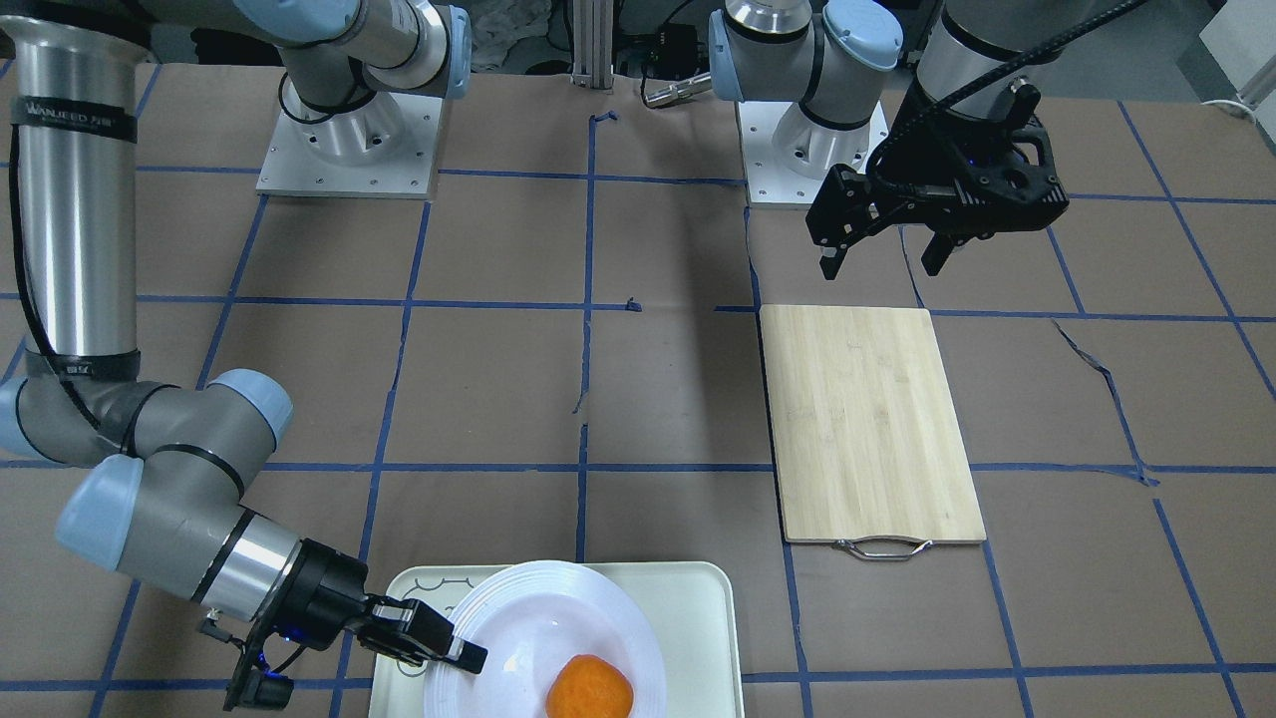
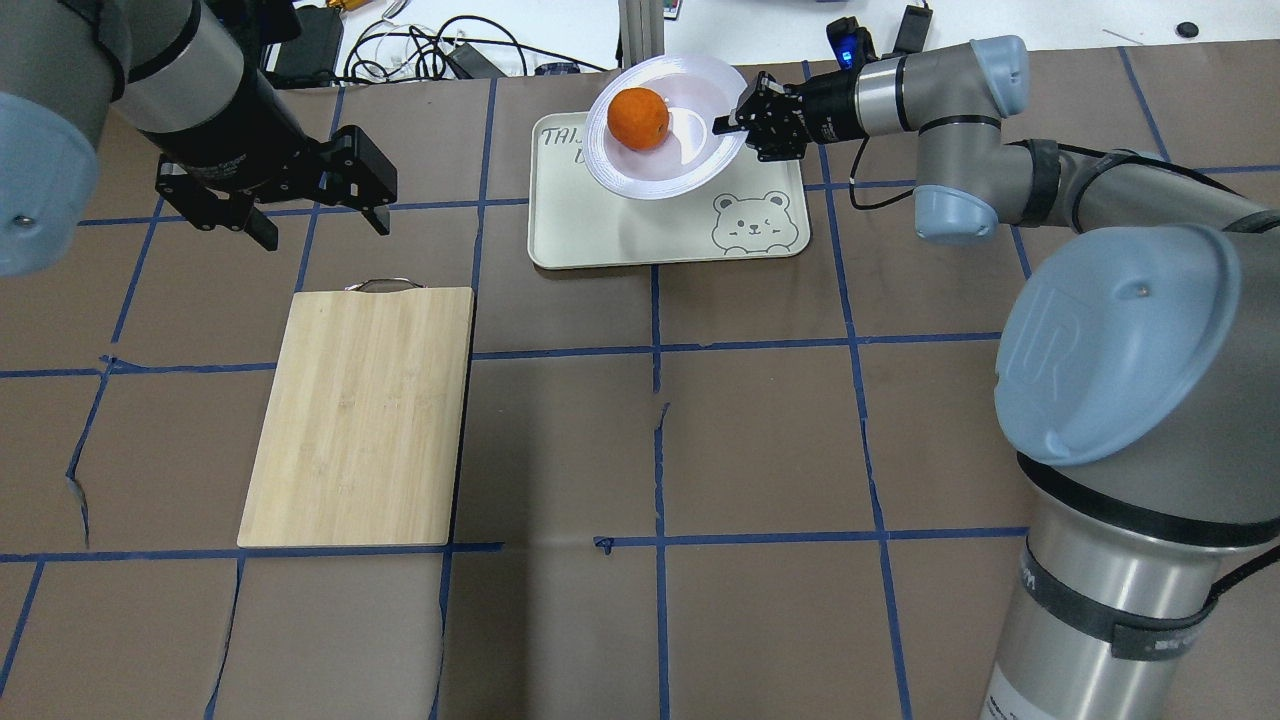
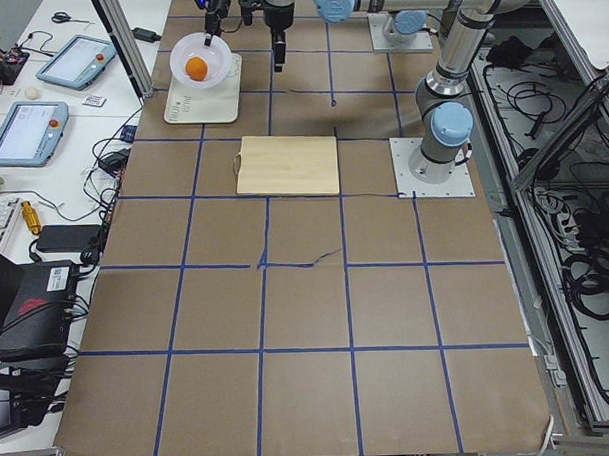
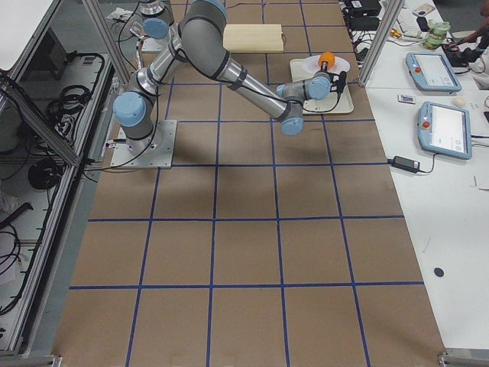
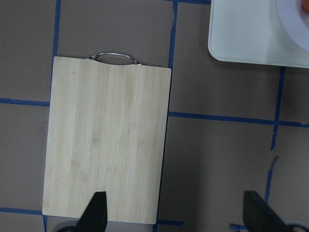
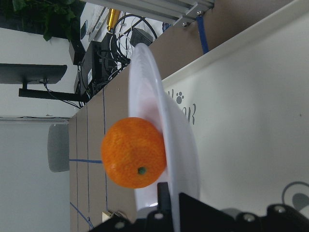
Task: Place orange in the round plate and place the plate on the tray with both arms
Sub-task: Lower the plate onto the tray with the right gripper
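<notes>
The orange (image 2: 639, 118) lies in the well of the white round plate (image 2: 690, 160). My right gripper (image 2: 728, 122) is shut on the plate's rim at its right side and holds it over the far part of the cream tray (image 2: 620, 235). The plate overhangs the tray's far edge, and I cannot tell whether it touches the tray. In the right wrist view the orange (image 6: 134, 152) leans against the plate (image 6: 186, 154), seen edge-on. My left gripper (image 2: 326, 232) hangs open and empty above the table, roughly over the board's right edge.
A bamboo cutting board (image 2: 360, 415) with a metal handle lies on the robot's left half of the table. Cables and devices (image 2: 420, 50) crowd the area beyond the far edge, and an aluminium post (image 2: 640, 25) stands behind the tray.
</notes>
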